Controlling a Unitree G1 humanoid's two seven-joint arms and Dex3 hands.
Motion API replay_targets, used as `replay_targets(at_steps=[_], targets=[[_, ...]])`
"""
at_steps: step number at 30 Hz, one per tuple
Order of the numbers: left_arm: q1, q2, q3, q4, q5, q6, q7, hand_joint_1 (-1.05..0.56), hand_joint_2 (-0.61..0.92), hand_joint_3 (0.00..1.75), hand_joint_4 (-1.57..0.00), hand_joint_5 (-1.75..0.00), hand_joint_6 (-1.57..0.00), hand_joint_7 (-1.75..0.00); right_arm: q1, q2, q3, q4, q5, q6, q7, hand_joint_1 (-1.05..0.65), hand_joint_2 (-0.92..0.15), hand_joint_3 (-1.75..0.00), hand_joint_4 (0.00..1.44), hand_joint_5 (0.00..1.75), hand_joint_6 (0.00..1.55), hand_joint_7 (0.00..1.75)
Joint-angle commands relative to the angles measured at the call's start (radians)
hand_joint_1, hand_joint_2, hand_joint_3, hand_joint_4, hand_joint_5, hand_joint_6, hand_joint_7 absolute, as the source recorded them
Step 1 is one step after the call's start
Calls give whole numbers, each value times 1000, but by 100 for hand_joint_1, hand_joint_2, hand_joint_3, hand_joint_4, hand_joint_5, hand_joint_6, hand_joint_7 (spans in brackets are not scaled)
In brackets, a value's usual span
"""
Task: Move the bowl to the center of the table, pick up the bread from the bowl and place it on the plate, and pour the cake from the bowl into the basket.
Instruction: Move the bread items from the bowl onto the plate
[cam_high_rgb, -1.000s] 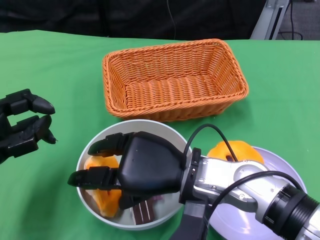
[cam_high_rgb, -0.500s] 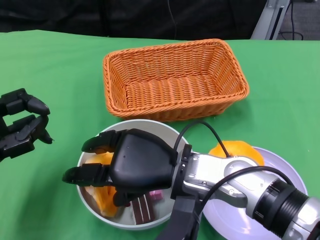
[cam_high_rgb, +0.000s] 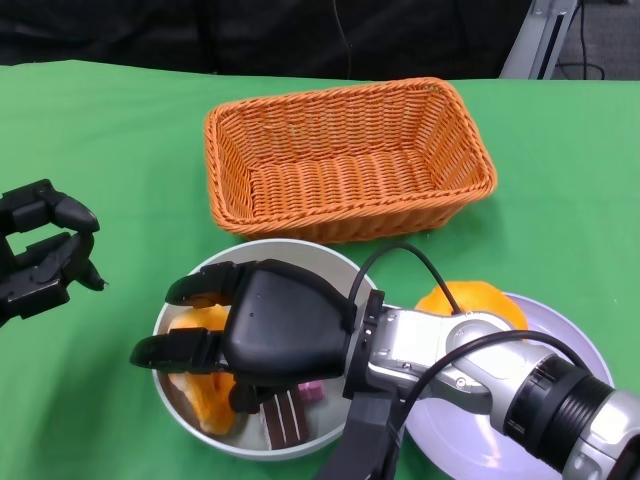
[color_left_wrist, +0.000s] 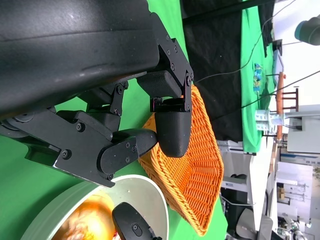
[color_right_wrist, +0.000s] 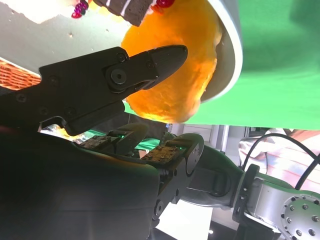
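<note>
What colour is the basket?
Orange. The woven basket shows best in the head view.

I am seeing my right hand (cam_high_rgb: 255, 335) reaching in from the lower right on its silver forearm (cam_high_rgb: 500, 385), a black cable looping over the wrist. Its fingers (cam_high_rgb: 205, 287) are stretching out to the left, spread apart and gripping nothing that I can make out. My left hand (cam_high_rgb: 40, 255) is hanging at the left edge, well apart from the right one, its fingers (color_left_wrist: 170, 125) bending inward but apart and holding nothing.
</note>
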Motion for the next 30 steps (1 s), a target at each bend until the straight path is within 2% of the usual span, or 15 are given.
replay_targets(at_steps=[1, 5, 13, 22, 25, 27, 30], targets=[[0, 29, 4, 18, 10, 0, -5, -9, 67, 87, -69, -161, -71, -131, -10, 2, 3, 8, -5, 7, -32, -70, -89, 0, 56, 8, 58, 6], [-3, 39, -5, 35, 39, -28, 5, -10, 65, 90, -70, -155, -73, -126, -3, -6, 5, 5, 0, 21, -1, -63, -91, -1, 58, 9, 66, 8], [-7, 40, 1, 40, 43, -14, 2, -10, 70, 81, -66, -156, -71, -122, 7, -28, 1, -45, 12, 35, 88, -62, -92, -3, 60, 8, 64, 5], [-4, 37, -1, 38, 46, -20, 3, -11, 74, 76, -68, -156, -71, -124, 12, -31, 3, -46, 7, 37, 87, -63, -92, -2, 60, 5, 66, 2], [-3, 37, -2, 37, 50, -24, 7, -12, 74, 74, -68, -156, -71, -124, 12, -32, 2, -45, 7, 38, 84, -63, -92, -2, 61, 5, 70, 3], [-2, 33, 1, 32, 46, -21, 11, -11, 74, 73, -69, -154, -71, -124, 14, -32, -2, -43, 9, 38, 74, -67, -90, -1, 64, 6, 79, 7], [0, 30, 3, 35, 46, -35, 12, -13, 73, 73, -69, -152, -71, -124, 14, -41, -9, -64, 12, 44, 94, -72, -90, 0, 68, 9, 83, 8]])
